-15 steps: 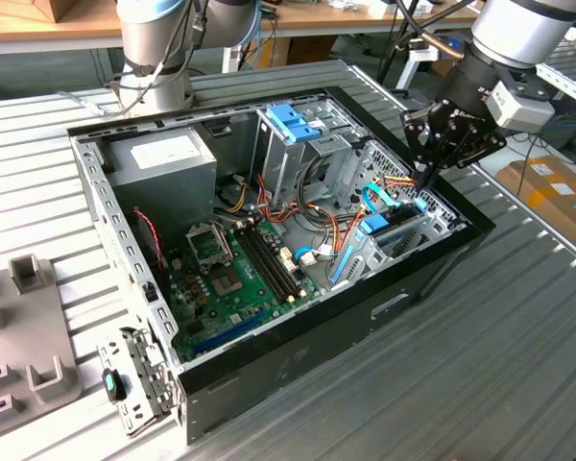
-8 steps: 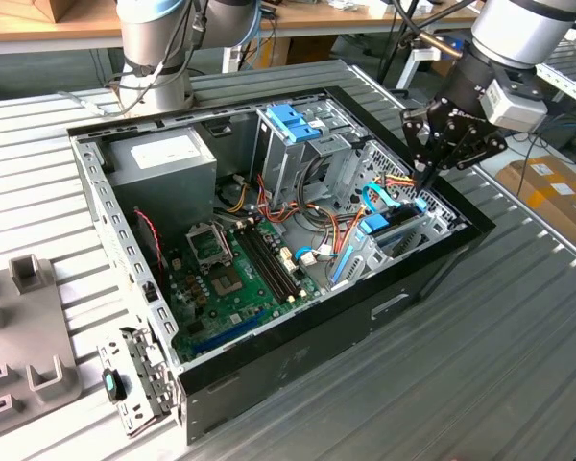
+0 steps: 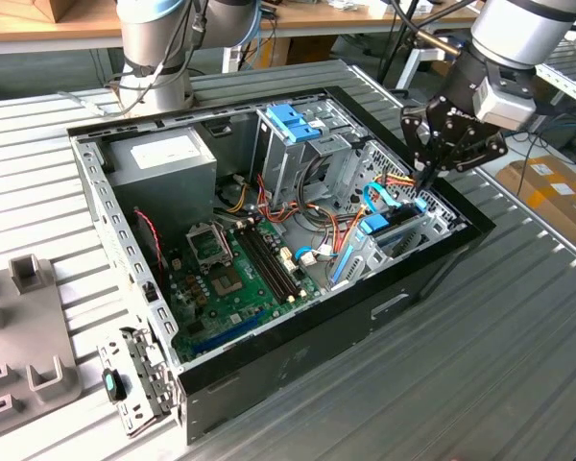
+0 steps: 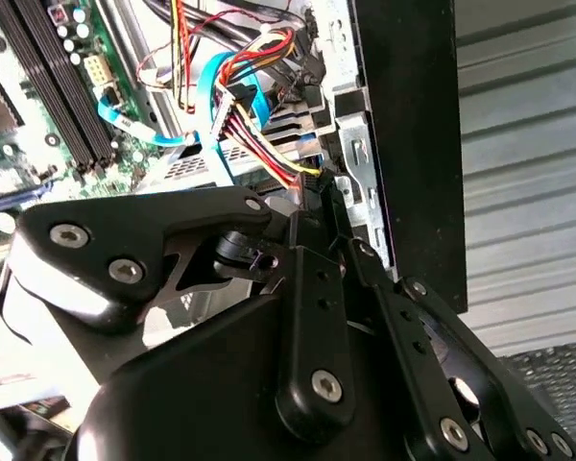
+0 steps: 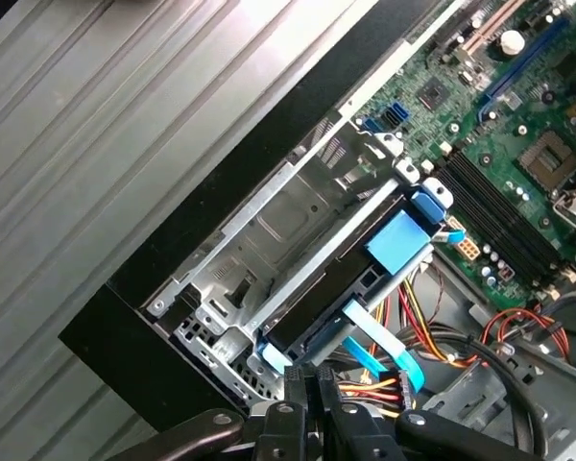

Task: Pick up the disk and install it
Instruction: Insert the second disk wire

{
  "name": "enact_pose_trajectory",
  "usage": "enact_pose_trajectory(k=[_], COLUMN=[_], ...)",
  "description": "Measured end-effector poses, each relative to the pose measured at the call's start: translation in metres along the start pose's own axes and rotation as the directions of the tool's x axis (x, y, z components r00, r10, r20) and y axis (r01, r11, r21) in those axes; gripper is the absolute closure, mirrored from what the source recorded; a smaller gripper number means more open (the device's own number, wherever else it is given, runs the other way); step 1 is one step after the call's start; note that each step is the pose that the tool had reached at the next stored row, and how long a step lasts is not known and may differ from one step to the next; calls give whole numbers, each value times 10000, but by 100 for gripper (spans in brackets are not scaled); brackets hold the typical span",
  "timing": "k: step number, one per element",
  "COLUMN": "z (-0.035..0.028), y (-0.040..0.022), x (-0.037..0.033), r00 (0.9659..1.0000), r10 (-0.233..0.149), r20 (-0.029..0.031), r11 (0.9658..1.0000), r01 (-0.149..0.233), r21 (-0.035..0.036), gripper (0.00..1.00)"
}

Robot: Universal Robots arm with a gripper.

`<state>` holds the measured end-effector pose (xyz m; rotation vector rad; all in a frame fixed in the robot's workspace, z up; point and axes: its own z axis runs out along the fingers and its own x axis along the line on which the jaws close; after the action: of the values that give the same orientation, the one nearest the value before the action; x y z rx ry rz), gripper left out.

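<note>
One open computer case point(image 3: 269, 240) lies on the ribbed metal desk point(image 3: 518, 327), one green motherboard point(image 3: 232, 279) flat inside. One disk point(image 5: 350, 288), dark with light-blue rails, sits in the silver drive cage point(image 5: 269, 230) at the case's front corner. The black hand point(image 3: 425, 178) tips down over that corner, fingers point(image 4: 317, 216) pressed together beside the red-and-yellow cable bundle point(image 4: 259, 125), pinching nothing I can see. One blue latch piece point(image 3: 293, 122) stands on the upper bay.

Workshop: opened computer case point(image 3: 269, 250) on ribbed metal bench point(image 3: 480, 365).
</note>
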<state>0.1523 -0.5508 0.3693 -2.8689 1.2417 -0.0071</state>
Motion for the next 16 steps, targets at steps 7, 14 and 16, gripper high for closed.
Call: enact_pose_trajectory(k=[7, 14, 16], z=[7, 17, 19], y=[0, 1, 0], x=[0, 0, 0], r00=[9931, 9581, 9458], r10=[1169, 2865, 3248], r20=[-19, -45, -51], r11=[9931, 9581, 9458], r01=[-1169, -2865, -3248], r21=[3, 12, 15], gripper=[84, 84, 84])
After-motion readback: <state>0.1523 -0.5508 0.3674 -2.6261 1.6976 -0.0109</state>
